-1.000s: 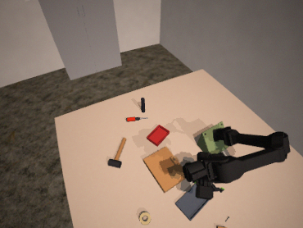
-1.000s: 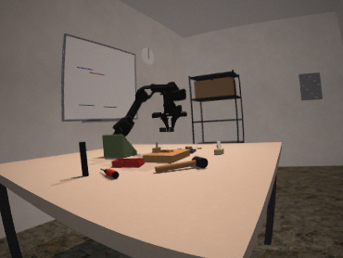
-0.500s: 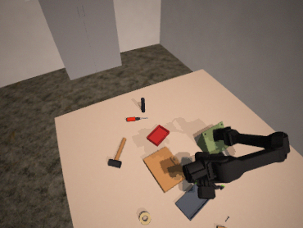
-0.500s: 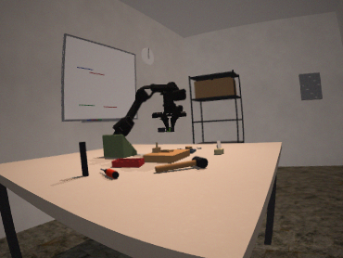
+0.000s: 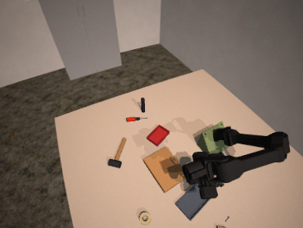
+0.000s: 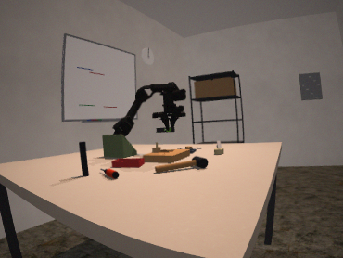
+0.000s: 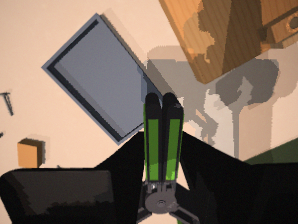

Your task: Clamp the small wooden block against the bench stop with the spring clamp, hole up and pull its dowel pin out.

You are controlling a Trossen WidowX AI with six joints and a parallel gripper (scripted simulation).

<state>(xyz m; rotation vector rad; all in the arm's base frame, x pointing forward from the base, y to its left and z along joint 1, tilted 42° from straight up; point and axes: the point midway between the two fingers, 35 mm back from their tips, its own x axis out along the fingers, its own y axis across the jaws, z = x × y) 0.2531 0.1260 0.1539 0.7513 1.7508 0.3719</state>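
The wooden board lies in the middle of the table and also shows in the wrist view. The small wooden block sits on it at the far edge of that view. In the side view a small piece rises above the block, and I cannot tell what it is. My gripper hangs high above the table, beside the board and over the edge of a blue-grey tray. The fingers stand close together, shut on nothing.
The arm's green base block stands behind the board. A red tray, hammer, screwdriver and upright black cylinder lie to the left. A tape roll, a small wooden cube and a screw lie near the front.
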